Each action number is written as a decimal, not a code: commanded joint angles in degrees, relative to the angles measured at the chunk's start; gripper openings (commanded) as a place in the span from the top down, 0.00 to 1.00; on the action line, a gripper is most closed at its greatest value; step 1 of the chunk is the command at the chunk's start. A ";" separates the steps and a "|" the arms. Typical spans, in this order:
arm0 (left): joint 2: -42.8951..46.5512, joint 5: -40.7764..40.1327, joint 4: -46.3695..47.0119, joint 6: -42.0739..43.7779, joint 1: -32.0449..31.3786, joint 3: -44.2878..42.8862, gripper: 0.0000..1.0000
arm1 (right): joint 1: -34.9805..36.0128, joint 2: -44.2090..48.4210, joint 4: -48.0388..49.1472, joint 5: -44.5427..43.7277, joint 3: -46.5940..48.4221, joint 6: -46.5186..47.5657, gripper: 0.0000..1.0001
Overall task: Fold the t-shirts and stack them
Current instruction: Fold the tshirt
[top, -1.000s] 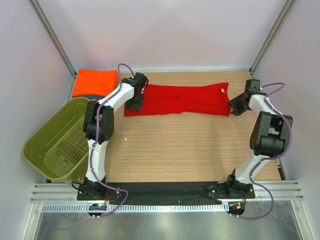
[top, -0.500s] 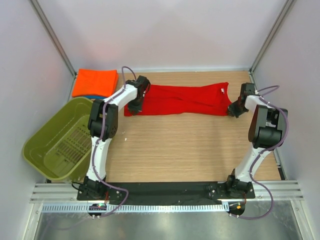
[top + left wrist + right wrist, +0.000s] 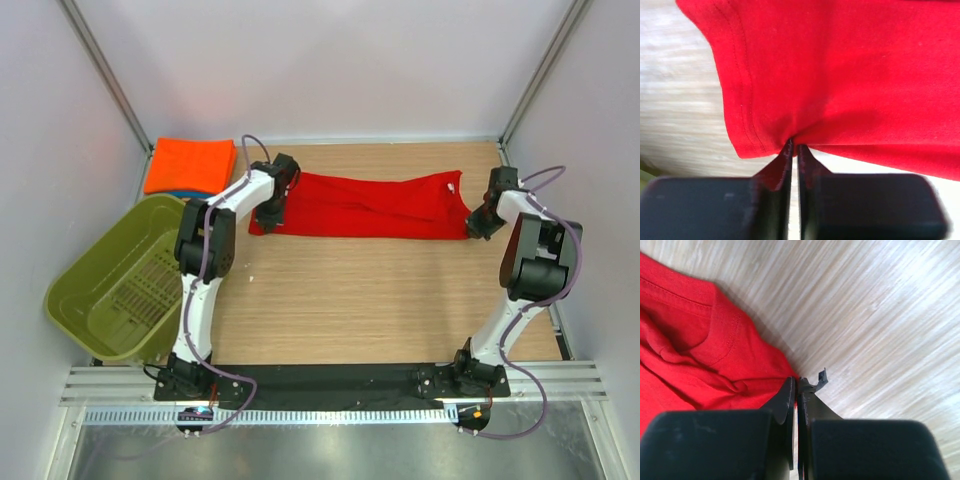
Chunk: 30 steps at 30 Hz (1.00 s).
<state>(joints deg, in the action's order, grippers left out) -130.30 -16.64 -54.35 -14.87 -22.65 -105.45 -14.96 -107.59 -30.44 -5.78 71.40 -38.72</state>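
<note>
The red t-shirt (image 3: 360, 207) lies as a long folded band across the far part of the surface (image 3: 380, 300), its left end pinched between the closed fingers of the left tool (image 3: 794, 146) and its collar end pinched likewise by the right tool (image 3: 796, 382).

Blue t-shirt (image 3: 178, 192): only a thin strip shows at the far left corner of the table (image 3: 350, 290); the rest is covered by the orange t-shirt (image 3: 192, 163). Red t-shirt (image 3: 850, 75): cut off by the top and right edges of the left wrist view and by the left edge of the right wrist view. In the top view its left end is hidden under the left gripper (image 3: 268, 216). Small dark tab (image 3: 820, 377) beside the right gripper (image 3: 796, 385): cannot tell what it is.
</note>
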 commanded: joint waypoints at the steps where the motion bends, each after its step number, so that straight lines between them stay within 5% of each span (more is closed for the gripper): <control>1: 3.19 2.23 -5.77 -2.61 0.16 4.10 0.91 | -1.82 3.18 -1.91 -6.44 0.23 3.91 0.99; 4: 6.19 5.20 -6.47 -3.85 0.07 6.04 0.69 | -2.35 2.65 -2.17 -3.63 1.37 5.49 0.99; 9: 10.85 8.63 -8.49 -3.68 0.07 3.94 0.65 | -2.35 2.29 -8.48 -5.02 6.38 5.15 0.71; 14: 9.90 15.48 -7.09 -0.07 0.15 -3.51 0.61 | -2.35 5.54 -15.09 -3.55 8.41 -0.82 0.55; 20: 1.46 21.56 -7.43 2.74 0.15 -11.44 0.61 | 0.98 4.07 -20.79 -2.12 13.91 -12.68 0.45; 30: -1.80 12.52 -6.22 0.73 0.15 -6.97 0.59 | 9.42 -0.08 -19.76 -5.38 16.42 -21.12 0.46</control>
<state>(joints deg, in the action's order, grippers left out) -133.19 -0.95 -61.08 -13.34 -22.74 -113.73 -5.56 -106.54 -49.01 -8.36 89.62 -54.30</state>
